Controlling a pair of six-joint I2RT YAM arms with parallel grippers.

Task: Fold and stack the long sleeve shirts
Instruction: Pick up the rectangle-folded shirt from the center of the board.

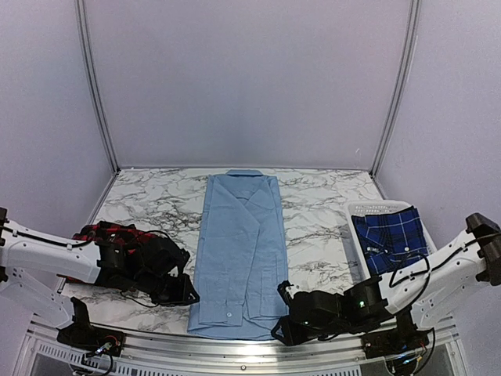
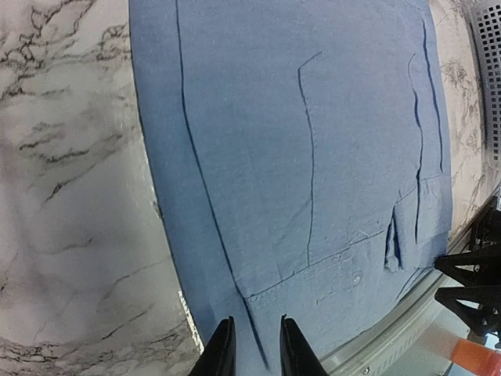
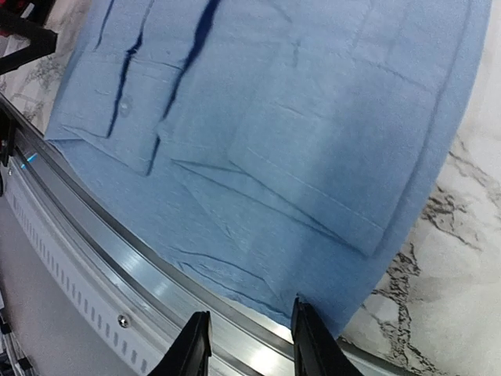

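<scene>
The light blue shirt [image 1: 237, 251] lies flat in a long narrow strip down the table's middle, collar at the far end; it fills the left wrist view [image 2: 313, 157] and the right wrist view [image 3: 313, 117]. My left gripper [image 1: 188, 294] [image 2: 256, 319] sits low over its near left corner, fingers narrowly open astride a crease. My right gripper [image 1: 280, 315] [image 3: 250, 307] is open at the near right hem, one finger at the cloth's edge, the other over the metal rail. The red-and-black check shirt [image 1: 106, 233] lies bunched at left behind my left arm. The dark blue plaid shirt [image 1: 391, 239] rests in a basket.
A white basket [image 1: 356, 215] stands at the right of the marble table [image 1: 313, 204]. A metal rail [image 3: 117, 266] runs along the near table edge just under the shirt's hem. Grey walls close off the back and sides.
</scene>
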